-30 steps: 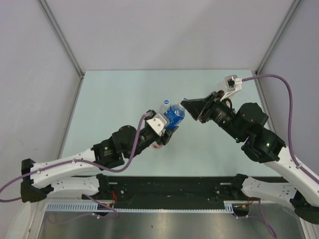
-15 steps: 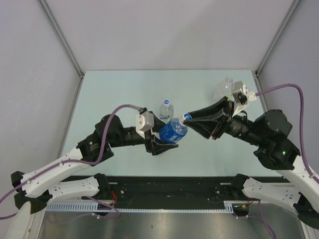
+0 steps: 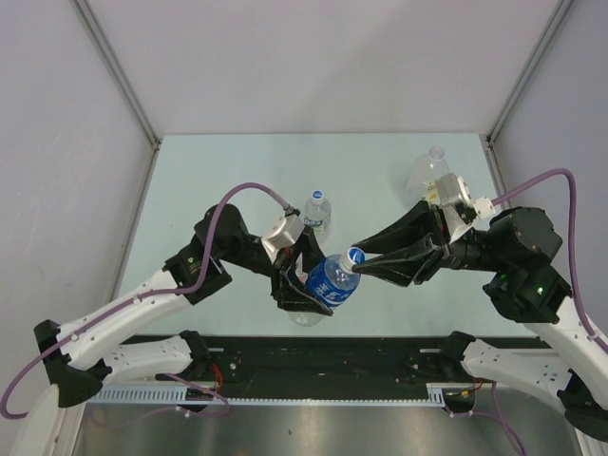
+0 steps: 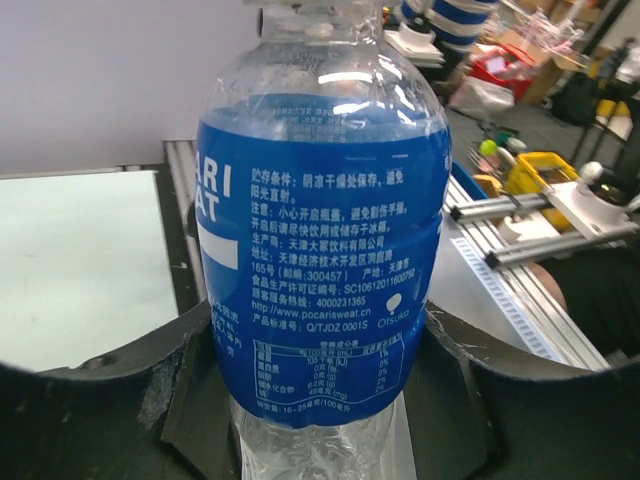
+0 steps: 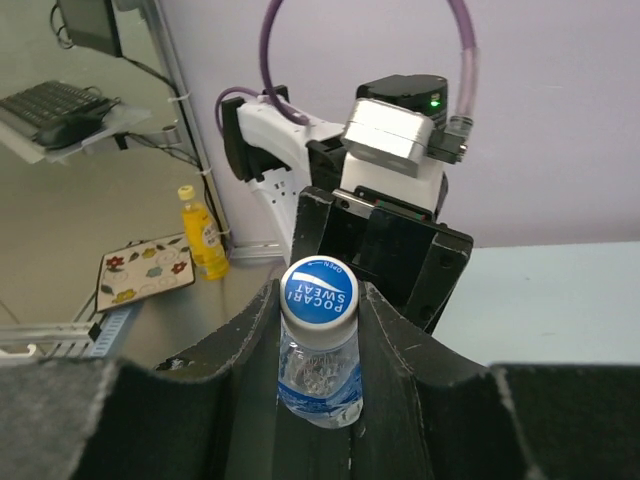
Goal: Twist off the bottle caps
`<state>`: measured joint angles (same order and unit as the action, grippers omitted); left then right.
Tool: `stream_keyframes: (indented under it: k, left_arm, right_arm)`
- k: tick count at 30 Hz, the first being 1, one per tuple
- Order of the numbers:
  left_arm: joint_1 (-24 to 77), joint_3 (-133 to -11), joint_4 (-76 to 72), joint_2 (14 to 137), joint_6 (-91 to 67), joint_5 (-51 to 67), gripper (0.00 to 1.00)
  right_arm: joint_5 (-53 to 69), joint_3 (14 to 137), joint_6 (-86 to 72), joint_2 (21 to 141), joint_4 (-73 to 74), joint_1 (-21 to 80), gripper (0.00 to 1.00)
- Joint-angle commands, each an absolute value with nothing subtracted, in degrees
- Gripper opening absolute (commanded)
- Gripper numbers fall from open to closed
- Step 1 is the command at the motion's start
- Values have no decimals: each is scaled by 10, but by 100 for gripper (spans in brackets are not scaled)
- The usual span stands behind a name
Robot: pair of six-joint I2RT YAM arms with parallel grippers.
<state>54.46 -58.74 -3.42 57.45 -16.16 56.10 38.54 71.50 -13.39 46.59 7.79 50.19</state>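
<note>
A clear bottle with a blue label [image 3: 331, 282] [image 4: 320, 250] hangs tilted above the table's near middle. My left gripper [image 3: 315, 288] [image 4: 320, 405] is shut on its body, one black finger [image 4: 130, 400] on each side of the label. The bottle's blue cap [image 3: 354, 256] [image 5: 319, 291] points right, and my right gripper [image 3: 359, 258] [image 5: 319, 305] is shut on it, its fingers [image 5: 405, 345] pressing both sides of the cap. Below the cap the bottle's neck [image 5: 320, 375] shows between the fingers.
A small bottle with a white-and-blue label [image 3: 317, 207] stands upright just behind the left gripper. A clear bottle [image 3: 430, 166] stands at the back right, behind the right wrist. Grey walls close the table's sides and back; a black rail [image 3: 323, 356] runs along the near edge.
Both arms have carried the blue-labelled bottle toward the near edge, away from the standing bottle. The grips on body and cap look unchanged.
</note>
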Motion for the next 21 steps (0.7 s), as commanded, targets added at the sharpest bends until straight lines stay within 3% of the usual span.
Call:
stream_keyframes:
  k: [1,11,21]
  left_arm:
    - [535,-628,-130,575,-201,638,0]
    - [532,-628,-143,587,-215,666,0]
    - [528,-630,-98,585,-179,644,0]
  right_arm:
    - [505,711,-127,476,109,478,0]
    - [628,711,-132,478,98,428,0]
    - [618,711,-136,476,109,414,1]
